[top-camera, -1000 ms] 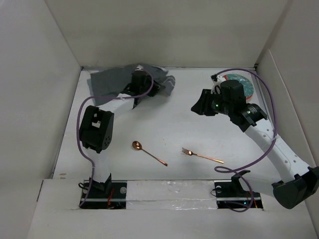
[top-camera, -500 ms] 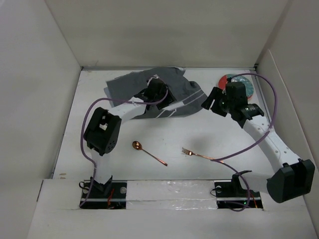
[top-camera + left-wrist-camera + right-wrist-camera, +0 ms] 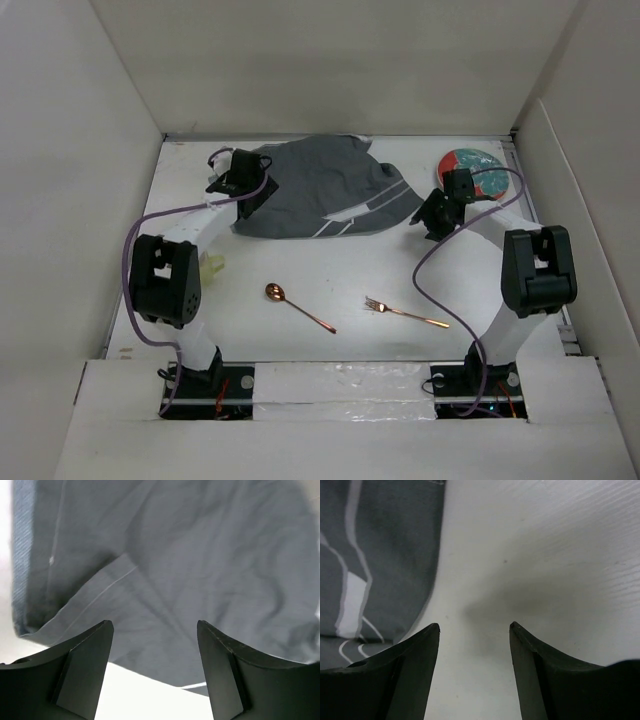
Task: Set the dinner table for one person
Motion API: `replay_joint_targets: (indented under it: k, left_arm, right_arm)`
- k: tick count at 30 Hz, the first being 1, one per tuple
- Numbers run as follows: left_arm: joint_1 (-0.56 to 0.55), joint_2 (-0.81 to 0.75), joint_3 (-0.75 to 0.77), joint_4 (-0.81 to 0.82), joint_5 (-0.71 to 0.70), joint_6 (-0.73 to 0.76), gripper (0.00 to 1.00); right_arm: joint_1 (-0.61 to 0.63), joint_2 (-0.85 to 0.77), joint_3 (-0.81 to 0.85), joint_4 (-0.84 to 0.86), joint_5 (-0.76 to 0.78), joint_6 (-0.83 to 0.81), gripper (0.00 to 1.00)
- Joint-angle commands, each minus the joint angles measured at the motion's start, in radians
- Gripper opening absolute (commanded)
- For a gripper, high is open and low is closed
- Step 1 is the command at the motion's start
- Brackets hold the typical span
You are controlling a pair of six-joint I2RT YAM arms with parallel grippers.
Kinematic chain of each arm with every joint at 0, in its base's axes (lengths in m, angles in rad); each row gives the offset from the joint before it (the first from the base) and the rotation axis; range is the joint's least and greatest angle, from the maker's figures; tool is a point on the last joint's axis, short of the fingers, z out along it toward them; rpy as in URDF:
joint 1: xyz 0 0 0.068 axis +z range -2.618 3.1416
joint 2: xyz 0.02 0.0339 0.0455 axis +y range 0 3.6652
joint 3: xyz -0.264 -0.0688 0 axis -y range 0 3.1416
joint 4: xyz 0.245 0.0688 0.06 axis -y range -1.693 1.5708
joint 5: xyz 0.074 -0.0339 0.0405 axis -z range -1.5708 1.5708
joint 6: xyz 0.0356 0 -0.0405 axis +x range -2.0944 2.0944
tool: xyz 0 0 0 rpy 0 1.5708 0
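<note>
The dark grey striped placemat (image 3: 315,192) lies spread, slightly rumpled, at the back of the white dinner table (image 3: 340,265). My left gripper (image 3: 250,188) is at the mat's left edge, open with nothing in it. In the left wrist view the grey placemat (image 3: 190,565) fills the space beyond the open left gripper (image 3: 155,626). My right gripper (image 3: 428,218) stands open just off the mat's right corner. In the right wrist view the right gripper (image 3: 475,626) is over bare table, with the placemat (image 3: 375,555) to its left.
A red and teal plate (image 3: 480,165) sits at the back right, behind the right arm. A copper spoon (image 3: 296,306) and a copper fork (image 3: 405,312) lie near the front. A small pale yellow object (image 3: 212,265) rests beside the left arm. White walls enclose the table.
The bunched placemat has been pulled out flat. The left gripper has opened and let go of it. The left one has drawn back to the mat's left edge, the right one has come down to its right corner.
</note>
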Motion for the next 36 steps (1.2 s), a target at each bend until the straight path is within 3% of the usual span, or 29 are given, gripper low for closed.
replay_joint_targets:
  k: [1,13,20,31,33,34,36]
  left_arm:
    - [-0.011,0.033,0.01,-0.089,-0.039,0.004,0.65]
    - [-0.066,0.338,0.347,-0.382,-0.237,0.021,0.6]
    - [-0.066,0.355,0.334,-0.353,-0.229,-0.037,0.55]
    - [-0.066,0.466,0.45,-0.388,-0.209,-0.042,0.42]
    - [-0.066,0.47,0.45,-0.388,-0.211,-0.034,0.3]
    - [-0.066,0.469,0.447,-0.391,-0.214,-0.034,0.15]
    - [-0.066,0.457,0.435,-0.388,-0.223,-0.028,0.06]
  right_arm:
    - [-0.003,-0.004,0.048,0.095,-0.029,0.047,0.63]
    - [-0.003,0.007,0.019,0.155,-0.042,0.009,0.62]
    - [-0.013,0.074,0.054,0.161,-0.07,0.015,0.58]
    - [-0.031,0.132,0.109,0.138,-0.041,0.019,0.6]
    - [-0.031,0.16,0.138,0.109,-0.012,0.024,0.6]
    - [-0.031,0.169,0.152,0.097,-0.006,0.026,0.6]
    - [-0.031,0.201,0.204,0.069,0.011,0.032,0.61]
